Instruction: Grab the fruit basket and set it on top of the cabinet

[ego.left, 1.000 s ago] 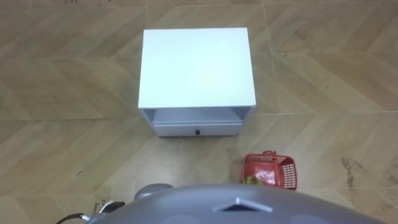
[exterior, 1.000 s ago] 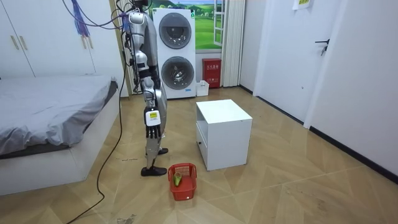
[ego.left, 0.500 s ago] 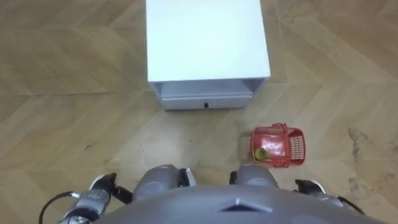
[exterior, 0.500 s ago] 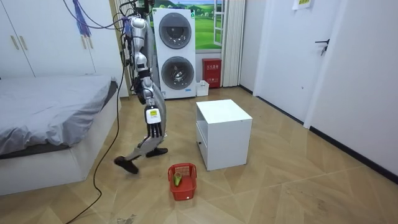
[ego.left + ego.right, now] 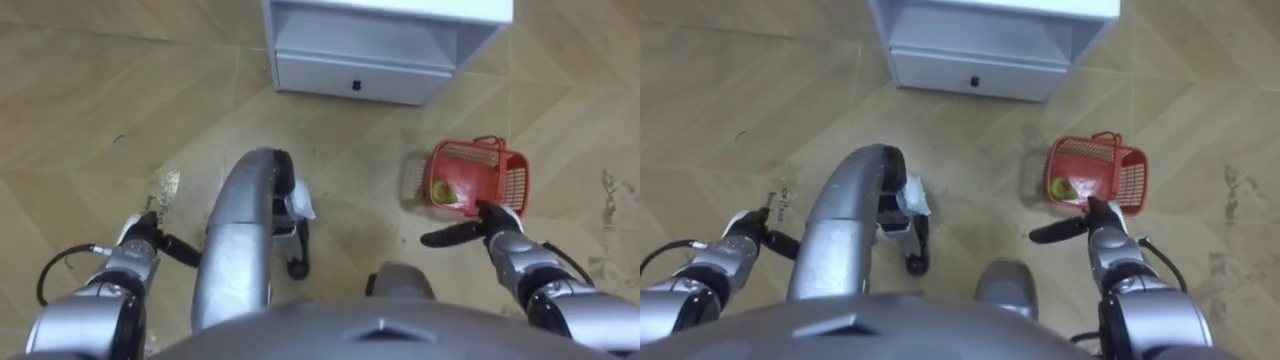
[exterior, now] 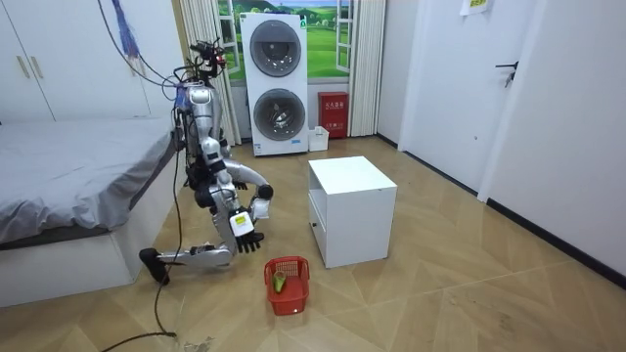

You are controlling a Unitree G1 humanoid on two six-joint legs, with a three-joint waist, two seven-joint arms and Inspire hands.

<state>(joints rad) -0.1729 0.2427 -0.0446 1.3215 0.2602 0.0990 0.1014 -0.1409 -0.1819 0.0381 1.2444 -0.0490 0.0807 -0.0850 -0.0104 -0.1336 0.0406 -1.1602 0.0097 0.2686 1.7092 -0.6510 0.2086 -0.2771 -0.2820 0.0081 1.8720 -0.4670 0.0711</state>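
wood floor (image 5: 90, 110), white cabinet (image 5: 330, 72) at far edge: right robot hand (image 5: 497, 226), released, beside the red fruit basket (image 5: 508, 180); left robot hand (image 5: 138, 236) released.

One red basket (image 5: 470, 178) is sitting on the floor (image 5: 120, 110) at 2 o'clock in the eye views, and one yellow-green fruit (image 5: 443, 190) is showing inside it. One white cabinet (image 5: 385, 45) is standing at 12 o'clock, carrying one drawer (image 5: 335, 78). Two hands are showing: the left hand (image 5: 140, 235) at 8 o'clock, the right hand (image 5: 505, 228) at 4 o'clock. In the room view two washing machines (image 6: 275, 83) are standing stacked, one red box (image 6: 334, 114) is sitting beside them, and one bed (image 6: 78, 166) is lying at 9 o'clock.
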